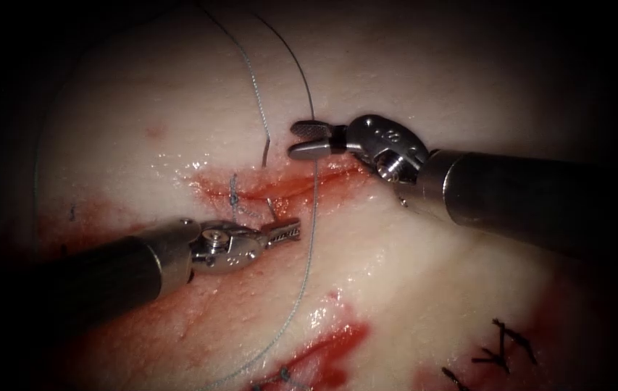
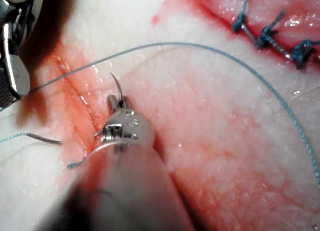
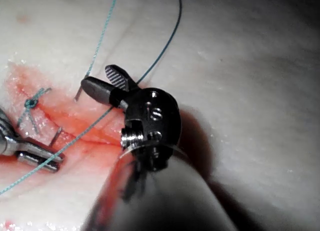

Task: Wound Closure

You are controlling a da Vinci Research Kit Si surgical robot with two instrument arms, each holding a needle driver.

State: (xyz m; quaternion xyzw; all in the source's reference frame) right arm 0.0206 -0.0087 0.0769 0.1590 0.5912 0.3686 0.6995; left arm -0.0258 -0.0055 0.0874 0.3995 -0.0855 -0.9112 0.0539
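Steel needle (image 1: 271, 210) lies across the cut (image 1: 280, 190), in the tissue (image 1: 410, 289), and neither tool holds it.

The needle goes under the cut, and its 2 ends stand out of the surface: one end (image 1: 265, 153) above the cut near the right tool's jaws, the other just beside the left tool's tip. The left tool (image 1: 283, 232) has its jaws a little apart, close beside that lower end; it seems not to grip it, but this is hard to judge. The right tool (image 1: 307, 140) has its jaws clearly open and holds nothing. The blue thread (image 1: 310, 239) runs from the top of the tissue down past the right tool's jaws, across the cut and toward the bottom. A knotted stitch (image 1: 234, 194) sits on the cut to the left of the needle. Red fluid (image 1: 323, 347) wets the tissue around the cut and lower down.
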